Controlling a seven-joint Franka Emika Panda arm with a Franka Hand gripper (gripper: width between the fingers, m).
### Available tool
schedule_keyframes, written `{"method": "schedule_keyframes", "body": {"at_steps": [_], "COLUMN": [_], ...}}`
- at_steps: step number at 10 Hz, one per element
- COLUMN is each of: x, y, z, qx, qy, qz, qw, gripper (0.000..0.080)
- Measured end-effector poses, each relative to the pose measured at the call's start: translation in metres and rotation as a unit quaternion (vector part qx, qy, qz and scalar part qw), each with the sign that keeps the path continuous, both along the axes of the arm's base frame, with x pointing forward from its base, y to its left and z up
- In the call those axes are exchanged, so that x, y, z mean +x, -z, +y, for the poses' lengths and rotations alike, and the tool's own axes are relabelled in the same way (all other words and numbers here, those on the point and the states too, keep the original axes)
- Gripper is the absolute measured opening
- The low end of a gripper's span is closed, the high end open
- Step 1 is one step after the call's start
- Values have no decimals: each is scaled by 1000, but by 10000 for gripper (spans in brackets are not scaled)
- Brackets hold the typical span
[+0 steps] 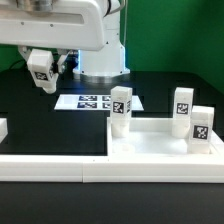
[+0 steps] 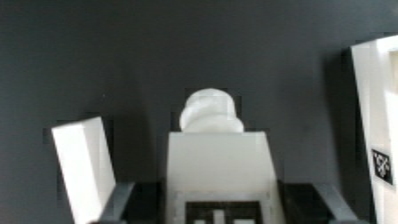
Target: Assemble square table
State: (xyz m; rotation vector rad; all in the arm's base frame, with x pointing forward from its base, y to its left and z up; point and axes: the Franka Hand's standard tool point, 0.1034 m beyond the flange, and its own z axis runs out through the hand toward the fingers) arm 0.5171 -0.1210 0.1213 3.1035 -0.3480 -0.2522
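Note:
In the exterior view my gripper (image 1: 42, 73) hangs above the black table at the exterior view's left, shut on a white tagged leg (image 1: 40, 66). The wrist view shows that leg (image 2: 221, 155) between my two dark fingers (image 2: 135, 200), its rounded screw tip (image 2: 210, 104) pointing away over the dark table. The white square tabletop (image 1: 150, 136) lies at the exterior view's right. Three tagged legs stand upright on it: one at its far-left corner (image 1: 121, 108) and two at the right (image 1: 182, 104) (image 1: 200, 125).
The marker board (image 1: 97, 101) lies flat by the robot's base. A long white border rail (image 1: 50, 166) runs along the front. A small white piece (image 1: 3, 128) sits at the left edge. Blurred white shapes (image 2: 79, 165) (image 2: 370, 100) flank the held leg in the wrist view.

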Motion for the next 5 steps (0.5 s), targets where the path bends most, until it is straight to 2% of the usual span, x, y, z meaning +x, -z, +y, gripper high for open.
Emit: {"method": "schedule_keyframes", "body": {"at_steps": [1, 2, 3, 4, 5], "x": [10, 11, 24, 45, 73], "y": [0, 1, -1, -5, -20], "z": [-3, -1, 17, 47, 67], "qx": [-17, -31, -48, -49, -51], "qy": [-2, -5, 37, 51, 65], "qz": [-50, -90, -144, -170, -194], "qw": [999, 995, 988, 983, 977], "gripper": [288, 288, 288, 288, 288]}}
